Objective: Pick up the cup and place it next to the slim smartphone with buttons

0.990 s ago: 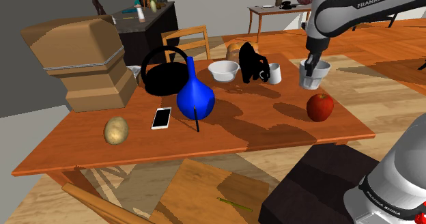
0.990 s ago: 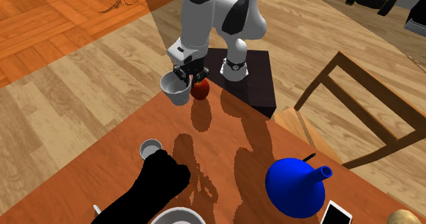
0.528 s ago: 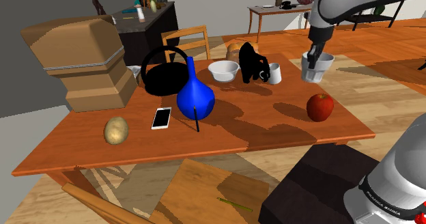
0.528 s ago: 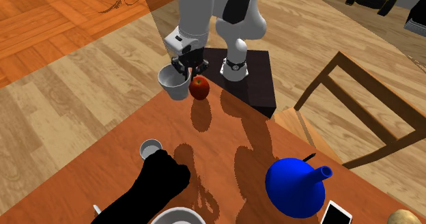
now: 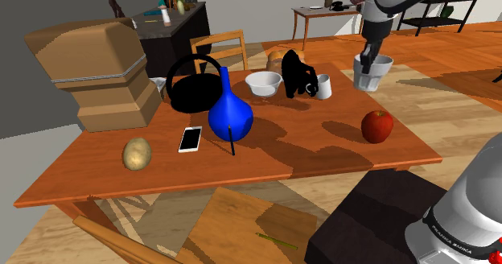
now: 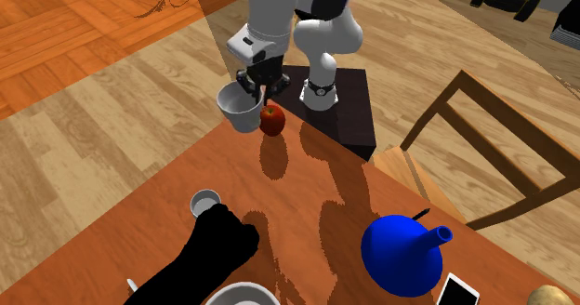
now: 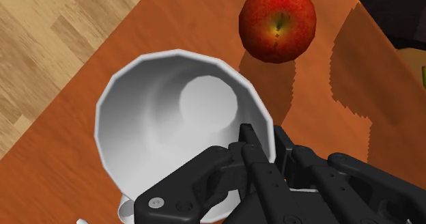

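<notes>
The claw (image 7: 266,144) grips the rim of the white cup (image 7: 171,113) and holds it in the air over the bench (image 5: 322,154), with a red apple (image 7: 278,23) near the claw, the smartphone (image 5: 191,138) well apart from it, and "FRANKA EMIKA" printed on the arm's base (image 5: 458,222).

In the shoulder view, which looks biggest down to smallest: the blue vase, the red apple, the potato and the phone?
Biggest: blue vase.
Next: red apple and potato, which look about alike, so I won't rank them.
Smallest: smartphone.
</notes>
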You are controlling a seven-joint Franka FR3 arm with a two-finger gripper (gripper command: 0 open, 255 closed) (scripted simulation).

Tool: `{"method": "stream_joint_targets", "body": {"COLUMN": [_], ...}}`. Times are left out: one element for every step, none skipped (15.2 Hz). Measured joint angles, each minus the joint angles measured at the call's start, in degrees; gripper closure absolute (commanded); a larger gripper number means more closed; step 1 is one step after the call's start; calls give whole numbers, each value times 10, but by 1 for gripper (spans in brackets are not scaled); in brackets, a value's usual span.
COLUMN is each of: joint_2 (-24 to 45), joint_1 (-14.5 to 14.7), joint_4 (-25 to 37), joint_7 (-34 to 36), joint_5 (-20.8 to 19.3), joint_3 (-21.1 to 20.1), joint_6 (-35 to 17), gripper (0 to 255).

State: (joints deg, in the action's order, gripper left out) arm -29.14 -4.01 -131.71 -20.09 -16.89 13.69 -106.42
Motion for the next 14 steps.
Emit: {"method": "stream_joint_targets", "body": {"joint_2": [3, 9, 14, 15, 22, 29, 37, 41, 45, 59, 65, 78, 88, 96], "joint_1": [4, 10, 15, 20, 27, 32, 37, 42, 47, 54, 59, 64, 70, 75], "joint_4": [-1, 0, 1, -1, 1, 0, 5, 5, 6, 13, 16, 26, 36, 38], "joint_7": [11, 24, 37, 50, 65, 78, 91, 103, 115, 130, 144, 155, 169, 182], "joint_5": [4, 9, 13, 17, 23, 27, 31, 35, 38, 43, 47, 51, 55, 58], "joint_3": [-8, -18, -27, -37, -48, -57, -66, -75, -83, -93, -103, -111, -121, -130], "joint_6": [-1, -3, -4, -4, -6, -11, -12, -13, -14, -18, -18, -19, -17, -21], "gripper": [255, 255, 255, 255, 255, 255, 255, 255, 255, 255, 255, 255, 255, 255]}}
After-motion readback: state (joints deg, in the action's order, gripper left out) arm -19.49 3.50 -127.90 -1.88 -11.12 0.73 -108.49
